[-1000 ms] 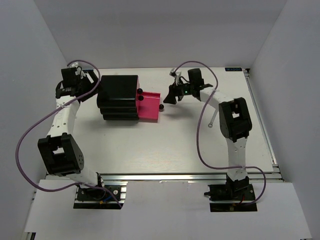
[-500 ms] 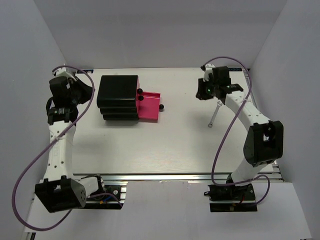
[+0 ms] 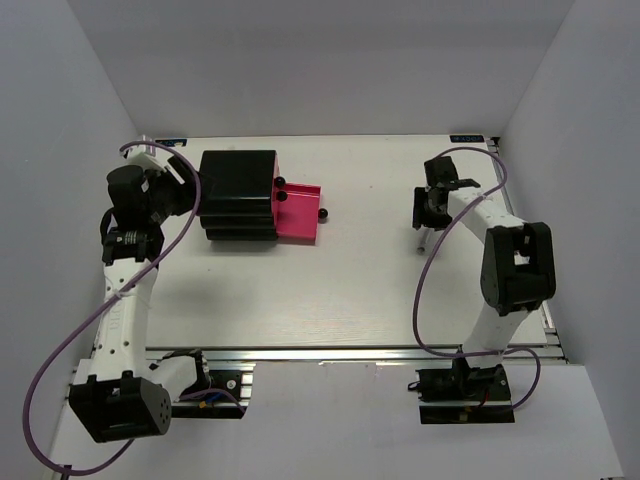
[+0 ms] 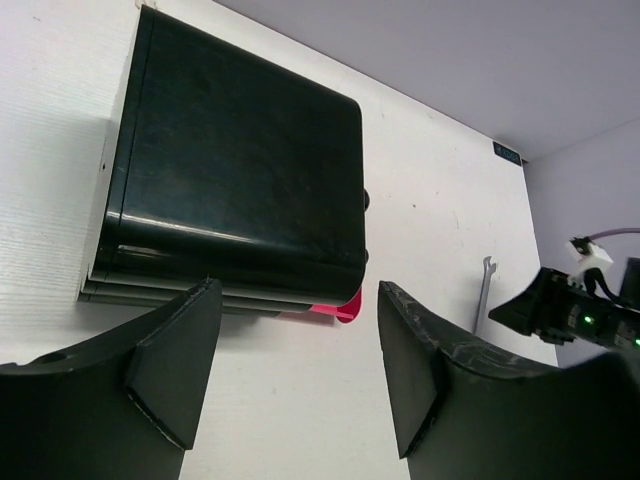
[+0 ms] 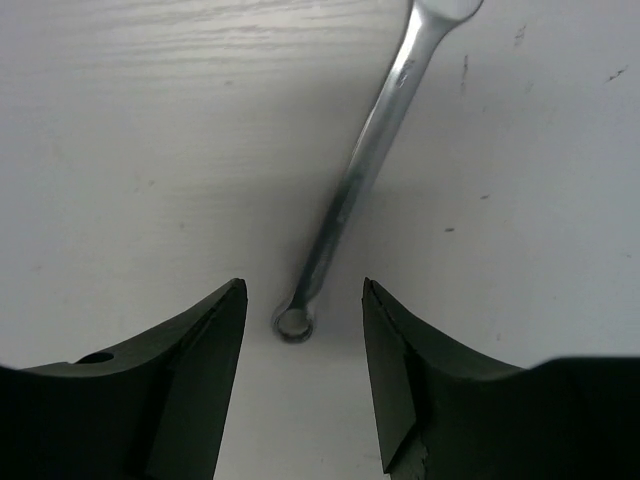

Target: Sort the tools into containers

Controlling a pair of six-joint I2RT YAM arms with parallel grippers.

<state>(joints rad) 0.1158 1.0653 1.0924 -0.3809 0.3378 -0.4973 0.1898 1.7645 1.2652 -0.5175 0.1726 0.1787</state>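
From above, a dark label (image 3: pixel 466 138) at the far right corner of the table (image 3: pixel 350 290) is showing writing too small to read. The left gripper (image 3: pixel 188 180) is hovering beside the black cabinet (image 3: pixel 238 195), and the right gripper (image 3: pixel 428 210) is hovering above the silver wrench (image 3: pixel 424 240).

In the left wrist view, its fingers (image 4: pixel 175 360) are standing apart, empty, facing the cabinet.

In the right wrist view, the fingers (image 5: pixel 200 380) are spread, with the wrench's ring end lying between them, untouched.

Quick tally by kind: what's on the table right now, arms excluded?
Silver wrench: 1
Black cabinet: 1
Pink drawer, pulled out: 1
Round black knobs: 3
Total: 6
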